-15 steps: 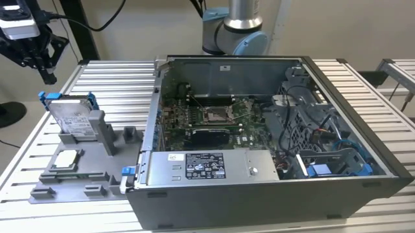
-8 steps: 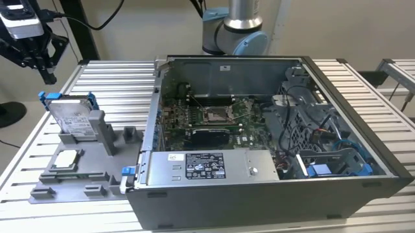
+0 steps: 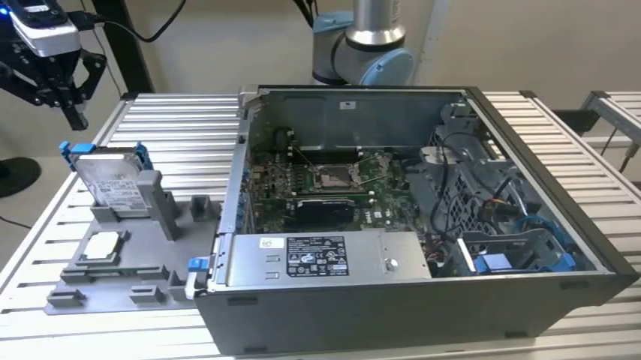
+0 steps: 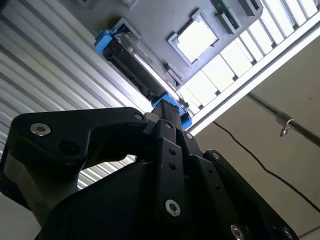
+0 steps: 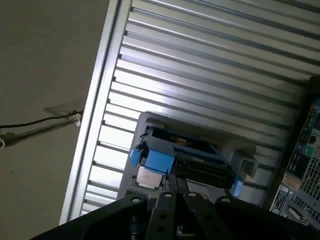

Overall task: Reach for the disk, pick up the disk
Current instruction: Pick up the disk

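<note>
Shut, empty pincer (image 3: pixel 73 112) hangs above the upright hard disk (image 3: pixel 108 180): rigid, dense, shock-sensitive, probably best pinched across its flat faces.

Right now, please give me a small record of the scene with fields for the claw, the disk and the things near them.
claw: in the air above the disk, apart from it, at the exterior view's left
disk: upright on its edge in the grey holder, blue rails on both ends, not yet picked up
grey holder: on the slatted table, beside the open computer case
chip: flat on the holder, nearer the camera than the disk
computer case: lid off, boards and cables showing
</note>
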Tool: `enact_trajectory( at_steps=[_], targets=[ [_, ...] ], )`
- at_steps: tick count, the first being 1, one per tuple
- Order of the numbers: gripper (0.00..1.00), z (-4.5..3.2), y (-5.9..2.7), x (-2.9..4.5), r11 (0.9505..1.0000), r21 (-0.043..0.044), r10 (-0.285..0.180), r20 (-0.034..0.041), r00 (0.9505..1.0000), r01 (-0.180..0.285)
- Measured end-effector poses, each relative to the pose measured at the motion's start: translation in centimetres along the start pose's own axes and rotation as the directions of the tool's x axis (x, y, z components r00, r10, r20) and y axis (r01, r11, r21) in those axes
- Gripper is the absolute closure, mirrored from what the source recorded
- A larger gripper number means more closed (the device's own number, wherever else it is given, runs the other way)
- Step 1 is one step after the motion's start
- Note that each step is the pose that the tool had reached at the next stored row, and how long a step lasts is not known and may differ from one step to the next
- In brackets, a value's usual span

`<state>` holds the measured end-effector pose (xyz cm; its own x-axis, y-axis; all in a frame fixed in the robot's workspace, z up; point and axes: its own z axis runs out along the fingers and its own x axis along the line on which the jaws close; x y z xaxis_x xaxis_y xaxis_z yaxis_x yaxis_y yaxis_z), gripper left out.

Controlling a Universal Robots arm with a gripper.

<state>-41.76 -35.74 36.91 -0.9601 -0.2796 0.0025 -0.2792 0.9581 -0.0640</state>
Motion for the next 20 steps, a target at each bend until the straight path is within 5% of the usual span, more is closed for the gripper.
enact_trajectory(
  at_steps=[5, 10, 14, 20],
  targets=[
    [1.00, 0.00, 0.00, 0.01, 0.9959, 0.0005, -0.091, 0.0058, 0.9959, 0.091],
    [1.00, 0.00, 0.01, 0.03, 0.9836, 0.0016, -0.180, 0.0115, 0.9836, 0.180],
    [1.00, 0.00, 0.01, 0.04, 0.9681, 0.0029, -0.250, 0.0158, 0.9680, 0.250],
    [1.00, 0.00, 0.02, 0.04, 0.9353, 0.0055, -0.354, 0.0224, 0.9350, 0.354]
  ],
)
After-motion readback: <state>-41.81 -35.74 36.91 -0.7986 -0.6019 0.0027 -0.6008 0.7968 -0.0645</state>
